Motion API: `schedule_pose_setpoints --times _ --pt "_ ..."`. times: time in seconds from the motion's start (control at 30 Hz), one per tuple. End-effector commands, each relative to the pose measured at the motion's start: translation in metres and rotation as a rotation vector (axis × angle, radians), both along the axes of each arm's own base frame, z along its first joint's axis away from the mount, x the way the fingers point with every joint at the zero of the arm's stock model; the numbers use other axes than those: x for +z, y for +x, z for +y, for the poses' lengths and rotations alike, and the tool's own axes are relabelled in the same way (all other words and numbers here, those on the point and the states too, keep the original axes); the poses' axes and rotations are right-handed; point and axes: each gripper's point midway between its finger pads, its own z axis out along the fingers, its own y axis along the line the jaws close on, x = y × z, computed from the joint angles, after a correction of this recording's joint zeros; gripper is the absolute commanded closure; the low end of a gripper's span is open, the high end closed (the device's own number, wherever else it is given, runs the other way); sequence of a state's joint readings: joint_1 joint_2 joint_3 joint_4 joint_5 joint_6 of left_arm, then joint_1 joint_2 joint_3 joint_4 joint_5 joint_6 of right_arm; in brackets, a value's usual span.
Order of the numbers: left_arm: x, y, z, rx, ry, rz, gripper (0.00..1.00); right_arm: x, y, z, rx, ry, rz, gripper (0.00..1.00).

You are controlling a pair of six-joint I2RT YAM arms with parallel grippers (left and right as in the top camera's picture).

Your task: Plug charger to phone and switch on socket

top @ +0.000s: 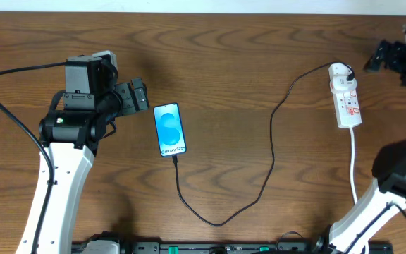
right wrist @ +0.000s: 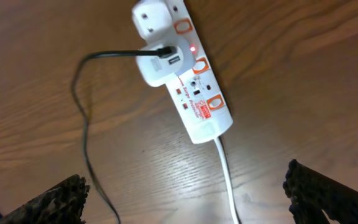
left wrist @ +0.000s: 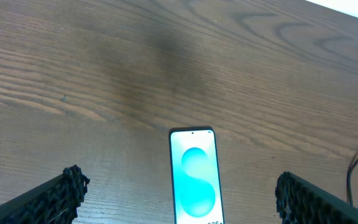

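The phone (top: 169, 129) lies flat on the wooden table with its blue-and-white screen lit; it also shows in the left wrist view (left wrist: 194, 177). The black charger cable (top: 272, 144) runs from the phone's near end, loops across the table and ends in an adapter (right wrist: 157, 62) on the white power strip (top: 346, 95). In the right wrist view the power strip (right wrist: 194, 93) shows a small red light. My left gripper (top: 142, 95) is open and empty just left of the phone's far end, its fingers high above the table. My right gripper (top: 380, 56) is open and empty, up and to the right of the strip (right wrist: 188, 193).
The strip's white cord (right wrist: 225, 174) runs toward the table's front edge (top: 354, 176). The black cable (right wrist: 82, 124) lies loose left of the strip. Bare wooden tabletop (top: 245, 42) surrounds everything.
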State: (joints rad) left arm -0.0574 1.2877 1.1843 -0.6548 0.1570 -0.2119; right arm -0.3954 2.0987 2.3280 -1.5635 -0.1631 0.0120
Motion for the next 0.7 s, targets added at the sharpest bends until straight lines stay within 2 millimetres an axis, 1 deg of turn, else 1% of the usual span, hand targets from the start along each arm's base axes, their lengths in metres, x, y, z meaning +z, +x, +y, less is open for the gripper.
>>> schedule_pose_setpoints --times 0.0,0.1,0.17,0.67 --pt "0.008 0.003 0.001 -0.003 0.012 -0.019 0.01 0.032 -0.009 0.008 -0.003 -0.013 -0.066 0.01" --pt "0.008 0.003 0.001 -0.003 0.012 -0.02 0.01 0.044 -0.016 0.013 0.002 -0.007 -0.082 0.01" --pt "0.008 0.003 0.001 -0.003 0.012 -0.02 0.01 0.048 -0.02 0.015 0.001 -0.007 -0.084 0.01" --pt "0.008 0.003 0.001 -0.003 0.012 -0.02 0.01 0.048 -0.02 0.015 0.002 -0.006 -0.088 0.01"
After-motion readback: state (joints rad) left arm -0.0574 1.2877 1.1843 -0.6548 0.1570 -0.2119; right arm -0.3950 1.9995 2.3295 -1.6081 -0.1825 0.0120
